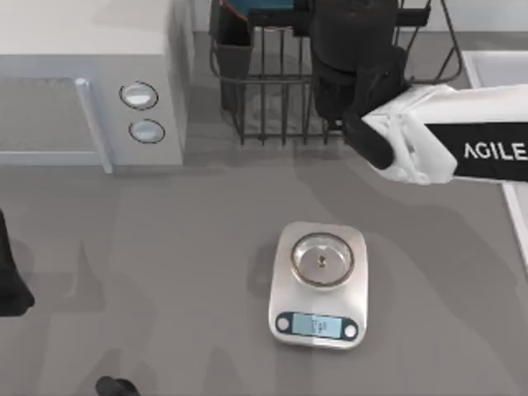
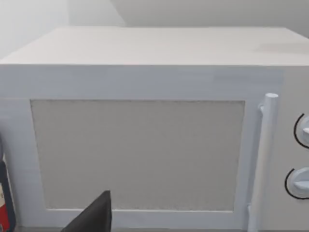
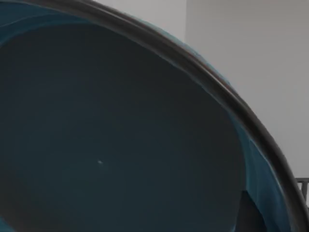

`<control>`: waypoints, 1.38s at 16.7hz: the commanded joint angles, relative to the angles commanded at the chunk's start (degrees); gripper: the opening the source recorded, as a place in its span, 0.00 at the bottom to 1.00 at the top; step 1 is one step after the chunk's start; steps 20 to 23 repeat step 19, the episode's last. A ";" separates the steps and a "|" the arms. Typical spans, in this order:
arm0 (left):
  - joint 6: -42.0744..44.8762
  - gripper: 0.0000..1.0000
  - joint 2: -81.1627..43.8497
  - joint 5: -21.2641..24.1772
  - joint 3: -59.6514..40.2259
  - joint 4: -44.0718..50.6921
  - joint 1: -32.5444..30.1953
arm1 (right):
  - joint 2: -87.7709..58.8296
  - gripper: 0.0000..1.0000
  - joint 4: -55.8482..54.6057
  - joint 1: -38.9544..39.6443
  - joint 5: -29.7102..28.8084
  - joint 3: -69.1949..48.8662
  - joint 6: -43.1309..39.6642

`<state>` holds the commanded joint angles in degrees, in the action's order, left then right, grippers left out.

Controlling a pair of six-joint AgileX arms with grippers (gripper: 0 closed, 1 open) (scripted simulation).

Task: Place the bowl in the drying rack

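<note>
1. We are reaching our right arm (image 1: 429,136) in from the right edge of the top view to the rack (image 1: 272,99) at the top centre; its dark wrist is covering the right gripper, so we cannot tell whether the pincer is released or clenched on anything.
2. The bowl (image 1: 260,7) is showing as a teal sliver at the very top edge of the top view, over the rack and just right of the cutlery cup (image 1: 233,49). In the right wrist view the bowl (image 3: 111,145) is sitting close to the lens, dark hollow facing the camera.
3. We are judging the bowl to be rigid, light, smooth and breakable; the thin rim (image 3: 212,92) is the natural place to take hold.
4. The bowl appears to be standing on edge rather than flat, though its exact tilt is hidden. Being round, it has no long axis.
5. Our left arm (image 1: 12,280) is parked at the left edge of the top view, facing the microwave (image 2: 145,145).
6. The scale (image 1: 319,285) is lying at lower centre, well apart from the rack.
</note>
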<state>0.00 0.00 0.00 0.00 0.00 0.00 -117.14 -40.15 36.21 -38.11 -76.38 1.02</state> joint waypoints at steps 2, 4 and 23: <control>0.00 1.00 0.00 0.00 0.00 0.00 0.00 | 0.00 0.15 0.00 0.00 0.00 0.00 0.00; 0.00 1.00 0.00 0.00 0.00 0.00 0.00 | 0.00 0.30 0.00 0.00 0.00 0.00 0.00; 0.00 1.00 0.00 0.00 0.00 0.00 0.00 | 0.00 1.00 0.00 0.00 0.00 0.00 0.00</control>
